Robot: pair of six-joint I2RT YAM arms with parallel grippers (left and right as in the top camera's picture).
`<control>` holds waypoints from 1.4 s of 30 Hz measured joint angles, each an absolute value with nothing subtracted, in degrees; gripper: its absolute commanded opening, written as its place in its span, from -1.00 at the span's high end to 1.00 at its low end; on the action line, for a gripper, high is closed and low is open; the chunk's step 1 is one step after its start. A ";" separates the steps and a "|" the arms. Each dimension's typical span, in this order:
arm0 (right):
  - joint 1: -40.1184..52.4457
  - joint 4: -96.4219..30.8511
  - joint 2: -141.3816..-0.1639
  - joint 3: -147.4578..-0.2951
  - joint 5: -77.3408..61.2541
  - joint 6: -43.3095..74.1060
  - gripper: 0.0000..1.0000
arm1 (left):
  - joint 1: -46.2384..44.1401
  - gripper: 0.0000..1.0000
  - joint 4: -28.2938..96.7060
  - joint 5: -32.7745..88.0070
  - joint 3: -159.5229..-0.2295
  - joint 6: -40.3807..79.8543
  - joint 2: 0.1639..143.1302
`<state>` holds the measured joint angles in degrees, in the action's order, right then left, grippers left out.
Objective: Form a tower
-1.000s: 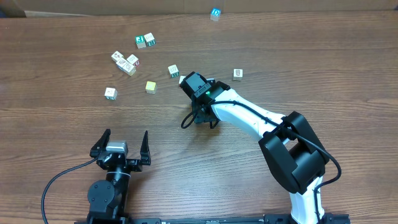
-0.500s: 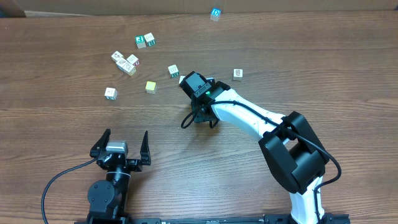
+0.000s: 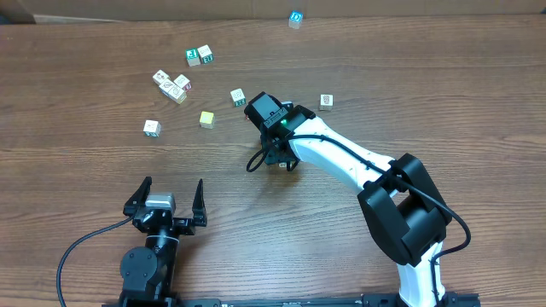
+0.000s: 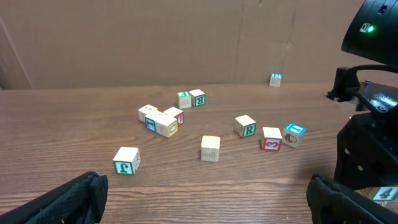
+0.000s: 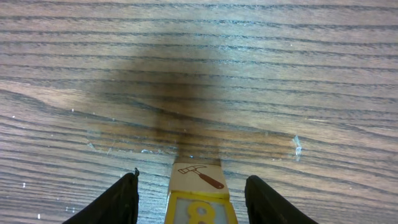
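In the right wrist view only the top cube of the tower (image 5: pixel 198 196) shows, with a hammer picture on its white upper face and a yellow-framed face toward the camera. My right gripper (image 5: pixel 191 180) is open around that cube, with table showing on both sides between it and the fingers (image 5: pixel 118 202). From overhead the right gripper (image 3: pixel 277 156) and arm hide the tower. In the left wrist view a cube with a green mark (image 4: pixel 385 194) peeks out under the right arm. My left gripper (image 3: pixel 167 199) (image 4: pixel 208 202) rests open and empty near the front edge.
Loose cubes lie scattered at the back left: a pair (image 3: pixel 199 56), a cluster (image 3: pixel 172 85), one white (image 3: pixel 151 128), one yellow (image 3: pixel 206 119), one green-marked (image 3: pixel 238 96). Another (image 3: pixel 326 101) sits right of the arm, and a blue one at the far edge (image 3: pixel 295 19).
The right wrist has shifted slightly toward the back left. Its jaws stay the same width. The left arm has not moved.
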<state>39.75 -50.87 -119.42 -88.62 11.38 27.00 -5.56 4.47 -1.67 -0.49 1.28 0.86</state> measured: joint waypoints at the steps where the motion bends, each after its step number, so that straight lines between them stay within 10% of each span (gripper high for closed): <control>1: 39.75 -51.13 -119.42 -88.62 11.35 27.00 0.04 | -5.56 -0.99 4.47 -1.67 -0.49 1.28 0.86; 42: 39.75 -54.92 -119.20 -90.85 10.48 26.96 0.37 | -5.56 -0.99 4.47 -1.67 -0.49 1.28 0.86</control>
<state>39.75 -54.92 -119.20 -90.85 10.48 26.96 -5.56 4.47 -1.67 -0.49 1.28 0.86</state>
